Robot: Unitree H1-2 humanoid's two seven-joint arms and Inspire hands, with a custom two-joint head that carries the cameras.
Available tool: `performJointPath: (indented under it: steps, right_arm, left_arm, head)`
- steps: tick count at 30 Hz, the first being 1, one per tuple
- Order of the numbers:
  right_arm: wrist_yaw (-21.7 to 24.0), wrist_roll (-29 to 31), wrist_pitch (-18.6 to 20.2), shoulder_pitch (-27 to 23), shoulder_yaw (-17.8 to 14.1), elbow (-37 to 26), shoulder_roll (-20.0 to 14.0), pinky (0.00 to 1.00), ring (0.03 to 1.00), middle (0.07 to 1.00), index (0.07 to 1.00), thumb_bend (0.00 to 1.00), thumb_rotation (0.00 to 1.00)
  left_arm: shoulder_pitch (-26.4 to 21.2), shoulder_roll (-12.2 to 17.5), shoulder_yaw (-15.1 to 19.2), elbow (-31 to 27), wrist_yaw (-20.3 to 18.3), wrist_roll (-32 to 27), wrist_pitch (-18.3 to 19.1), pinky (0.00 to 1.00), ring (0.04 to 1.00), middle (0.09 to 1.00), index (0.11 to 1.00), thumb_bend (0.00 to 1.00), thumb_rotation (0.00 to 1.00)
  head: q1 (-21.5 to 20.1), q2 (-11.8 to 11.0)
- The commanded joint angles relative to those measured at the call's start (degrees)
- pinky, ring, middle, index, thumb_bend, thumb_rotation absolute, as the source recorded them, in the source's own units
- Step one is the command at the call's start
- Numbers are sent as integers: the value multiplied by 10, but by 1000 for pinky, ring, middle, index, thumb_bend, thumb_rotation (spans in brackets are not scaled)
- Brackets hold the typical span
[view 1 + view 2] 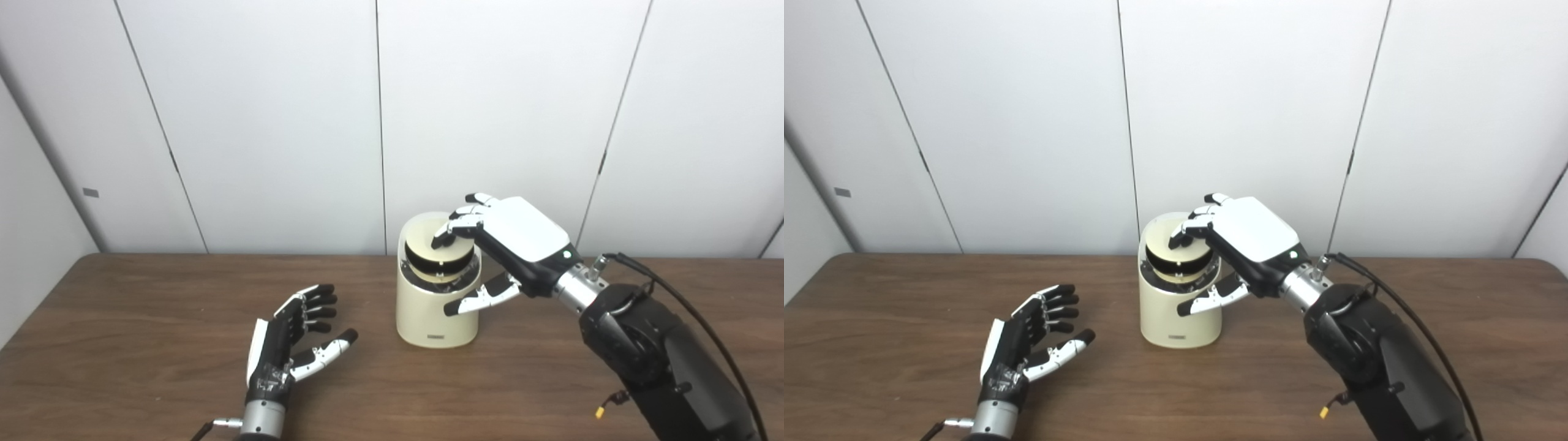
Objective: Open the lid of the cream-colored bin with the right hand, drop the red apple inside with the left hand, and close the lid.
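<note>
Fingers apart and palm turned inward, the left hand (288, 343) hovers low over the brown wood-grain table (122, 343), well to the left of the bin and holding nothing. Its black fingers and black-tipped white thumb are spread loosely, which reads as a waiting pose rather than a grasp. No red apple shows anywhere on the table or in either hand in either view; it may be down inside the bin, but the interior is not visible enough to tell.

Near the middle of the table stands the cream-colored bin (435, 312), a smooth, matte, rounded cylinder with a small label plate near its base. Its lid (441, 245) is a round disc, cream on top with a dark underside or rim, sitting tilted and partly raised above the dark opening, so the bin looks neither fully open nor fully shut. A pale rounded flap stands behind the disc.

Reaching in from the right, the right hand (502, 245) arches over the bin top. Its fingertips (442, 236) press on the lid's upper face while the thumb hangs down in front of the bin wall, apart from the fingers, so it pushes rather than clamps. My guess is that this contact is what governs the lid's tilt. The hand's glossy white back plate contrasts with the black arm and cable behind it.
</note>
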Motion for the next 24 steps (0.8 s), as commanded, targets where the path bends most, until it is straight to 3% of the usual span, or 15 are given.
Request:
performJointPath:
  steps: [1, 24]
  right_arm:
    - [-8, 7, -4, -14, -9, -15, -2, 923, 818, 664, 672, 640, 473]
    - [-8, 17, -23, -13, 7, 1, 3, 908, 807, 666, 669, 637, 467]
  left_arm:
    - [-12, 4, 2, -23, 0, 2, -7, 609, 683, 729, 744, 699, 68]
    - [-12, -2, 1, -31, -1, 0, 1, 602, 673, 721, 740, 695, 53]
  head:
    - [0, 0]
    - [5, 8]
